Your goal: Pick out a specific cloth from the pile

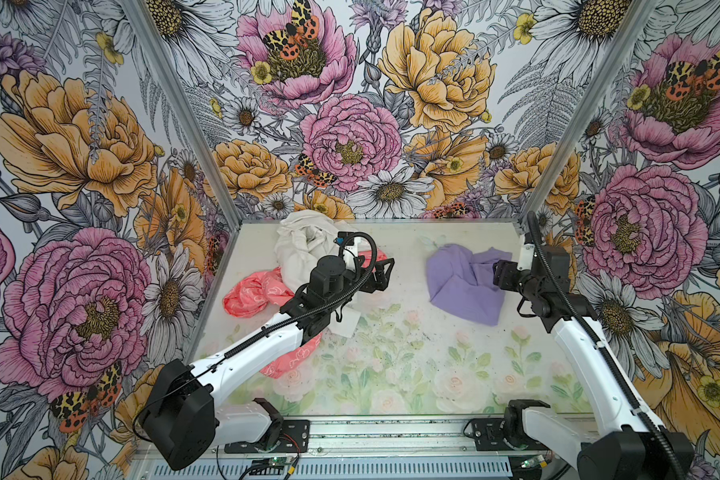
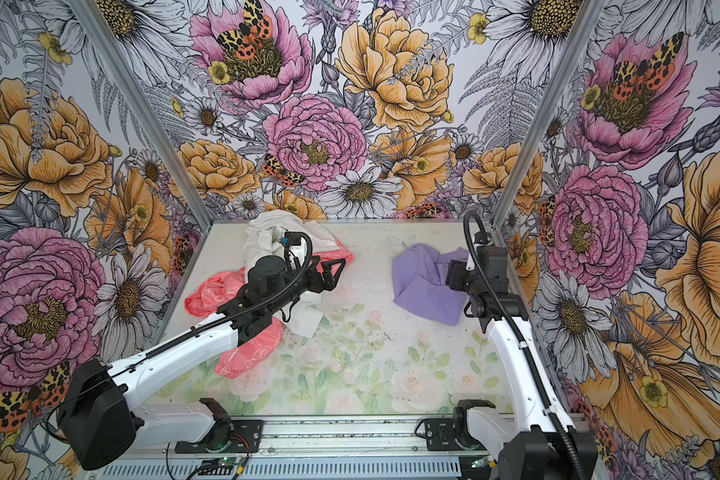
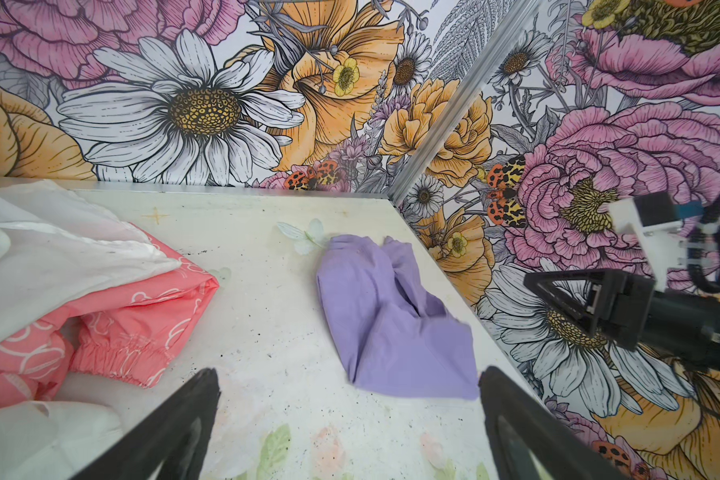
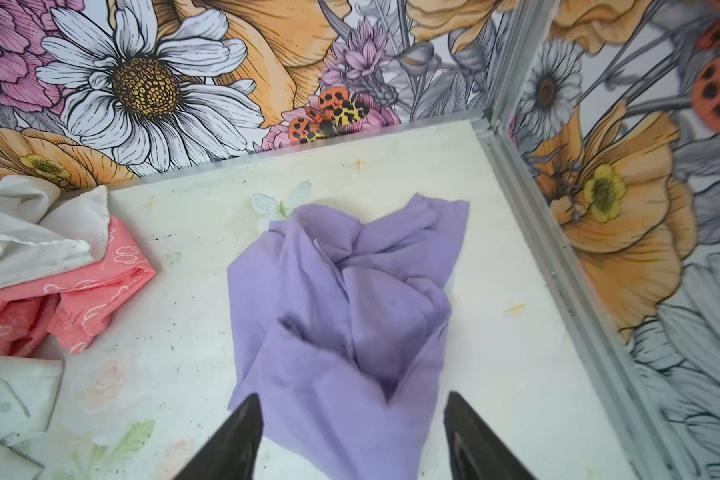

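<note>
The lavender cloth [image 1: 462, 282] [image 2: 422, 282] lies crumpled by itself on the table's back right, well apart from the pile. The pile is a white shirt [image 1: 304, 245] over a coral-pink printed cloth [image 1: 254, 291] at the back left. My right gripper [image 1: 500, 274] [image 4: 353, 397] hovers at the lavender cloth's right edge, jaws open, with the cloth [image 4: 341, 316] loose beneath and between them. My left gripper [image 1: 385, 270] [image 3: 348, 374] stands open beside the pile's right side, holding nothing. From the left wrist I see the cloth [image 3: 391, 320] and the right gripper [image 3: 558, 299].
The table [image 1: 391, 353] has a pale flower print and is walled by floral panels at the back and both sides. A metal rail [image 1: 391, 432] with both arm bases runs along the front. The coral cloth's lower part [image 1: 292, 357] trails under my left arm.
</note>
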Robot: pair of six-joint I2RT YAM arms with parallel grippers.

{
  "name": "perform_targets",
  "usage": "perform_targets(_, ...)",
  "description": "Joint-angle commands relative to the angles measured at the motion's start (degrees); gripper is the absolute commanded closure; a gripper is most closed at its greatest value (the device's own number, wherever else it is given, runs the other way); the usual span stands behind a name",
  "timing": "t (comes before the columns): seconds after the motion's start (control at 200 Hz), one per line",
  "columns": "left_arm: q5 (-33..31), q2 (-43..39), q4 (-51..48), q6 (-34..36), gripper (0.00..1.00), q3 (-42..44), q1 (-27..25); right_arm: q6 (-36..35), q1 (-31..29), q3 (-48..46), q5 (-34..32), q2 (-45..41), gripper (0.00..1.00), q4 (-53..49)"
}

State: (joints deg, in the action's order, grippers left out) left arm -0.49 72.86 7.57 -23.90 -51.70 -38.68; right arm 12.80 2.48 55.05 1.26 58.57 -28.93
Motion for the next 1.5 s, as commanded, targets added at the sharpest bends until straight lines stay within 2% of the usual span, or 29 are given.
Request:
perform_targets(0.0,-1.9,0.9,2.0,1.4,0.01,0.7,0.8,1.0,-0.2,3.1,-0.5,-2.5,0.21,0.2)
perform_targets(0.18,-4.0,0.1,2.1,2.4,0.01,1.3,1.0,1.0,-1.0,7.8,5.3,1.6,0.15,0.5)
perform_targets(0.33,-7.4,-2.6,2.1,5.1,0.01,3.0,1.5,0.0,-3.0,8.3,6.6,4.2,0.11,0.6)
perform_targets(0.495,-17.6,-7.0,1.1,11.4,0.01,5.8,1.9,-1.2,-4.8,5.8,7.7,4.3,0.07,3.5)
perform_targets(0.656,-27.4,-11.8,-1.3,16.4,0.01,9.0,2.9,0.2,-4.9,1.6,8.4,2.5,0.06,8.5)
perform_targets(0.746,-29.9,-14.4,-2.5,15.8,0.01,11.2,4.9,0.5,-5.0,-0.3,8.5,1.8,0.06,10.8)
perform_targets(0.901,-32.5,-18.2,-3.1,10.7,0.01,15.7,10.4,0.1,-4.9,-5.5,7.4,0.4,0.04,17.4)
perform_targets(0.971,-34.7,-19.7,0.7,10.9,0.01,19.1,12.4,0.5,-4.9,-8.7,6.6,-0.3,0.00,21.4)
perform_targets(1.206,-43.4,-18.4,25.6,21.4,0.01,32.8,16.2,2.4,-4.0,-22.3,2.2,-0.5,0.01,41.2)
perform_targets(1.391,-41.7,-13.8,36.4,29.0,0.01,36.9,19.8,0.8,-3.2,-26.6,-2.4,3.4,0.01,46.9)
perform_targets(1.496,-40.8,-11.4,41.7,30.4,0.01,38.8,21.5,-0.1,-3.0,-29.6,-5.3,6.5,0.00,52.4)
